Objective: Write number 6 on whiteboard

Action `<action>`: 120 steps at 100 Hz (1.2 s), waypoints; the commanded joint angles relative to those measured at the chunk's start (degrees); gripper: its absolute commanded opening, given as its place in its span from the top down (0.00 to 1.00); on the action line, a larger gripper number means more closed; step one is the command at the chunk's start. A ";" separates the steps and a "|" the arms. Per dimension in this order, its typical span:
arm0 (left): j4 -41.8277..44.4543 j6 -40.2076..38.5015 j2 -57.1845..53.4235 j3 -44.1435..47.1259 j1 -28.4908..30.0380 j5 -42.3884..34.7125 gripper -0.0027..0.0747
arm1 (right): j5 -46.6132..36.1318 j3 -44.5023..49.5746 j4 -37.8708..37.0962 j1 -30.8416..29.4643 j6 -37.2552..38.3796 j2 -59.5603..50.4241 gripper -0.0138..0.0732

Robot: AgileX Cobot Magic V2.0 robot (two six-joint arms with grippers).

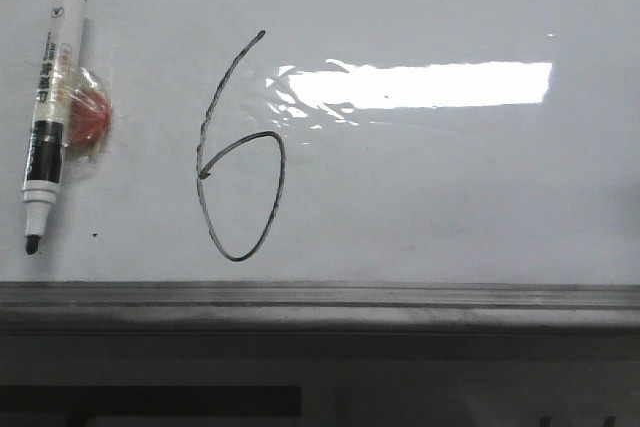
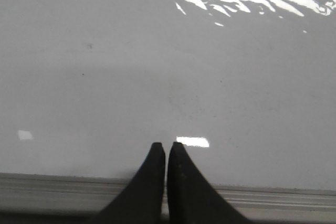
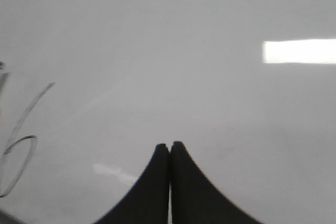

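The number 6 (image 1: 238, 162), a thin black slanted line with a narrow oval loop, is drawn on the whiteboard (image 1: 450, 197) left of centre. It also shows blurred at the edge of the right wrist view (image 3: 21, 145). A black-and-white marker (image 1: 48, 107) with its tip uncapped lies on the board at the far left, apart from both grippers. My left gripper (image 2: 166, 145) is shut and empty over bare board near the rail. My right gripper (image 3: 169, 144) is shut and empty over bare board. Neither gripper shows in the front view.
A red-orange round object (image 1: 92, 119) in clear wrap lies beside the marker. A small black speck (image 1: 95, 236) marks the board below it. The grey metal edge rail (image 1: 320, 297) runs along the near edge. A bright light reflection (image 1: 430, 84) lies right of the 6.
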 commanded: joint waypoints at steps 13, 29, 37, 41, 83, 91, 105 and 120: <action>-0.14 -0.51 -1.79 2.46 0.24 -2.44 0.99 | -5.21 3.19 -4.23 -15.41 1.28 -3.23 0.91; -0.14 -0.51 -1.79 2.46 0.24 -2.44 0.99 | 1.93 3.88 -8.42 -20.44 5.12 -6.28 0.91; -0.14 -0.51 -1.79 2.46 0.24 -2.44 0.99 | 5.01 3.88 -8.84 -22.28 5.12 -8.05 0.91; -0.14 -0.51 -1.79 2.46 0.24 -2.44 0.99 | 7.03 3.88 -8.84 -23.06 5.12 -9.62 0.91; -0.14 -0.51 -1.79 2.46 0.24 -2.44 0.99 | 25.32 3.98 -7.62 -25.60 5.12 -22.65 0.91; -0.14 -0.51 -1.79 2.46 0.24 -2.44 0.99 | 28.86 3.98 -7.62 -25.60 5.12 -22.65 0.91; -0.14 -0.51 -1.79 2.46 0.24 -2.44 0.99 | 34.71 3.98 -7.62 -25.60 5.12 -22.65 0.91; -0.14 -0.51 -1.70 2.46 0.24 -2.44 0.99 | 34.85 3.98 -7.62 -25.60 5.12 -22.65 0.91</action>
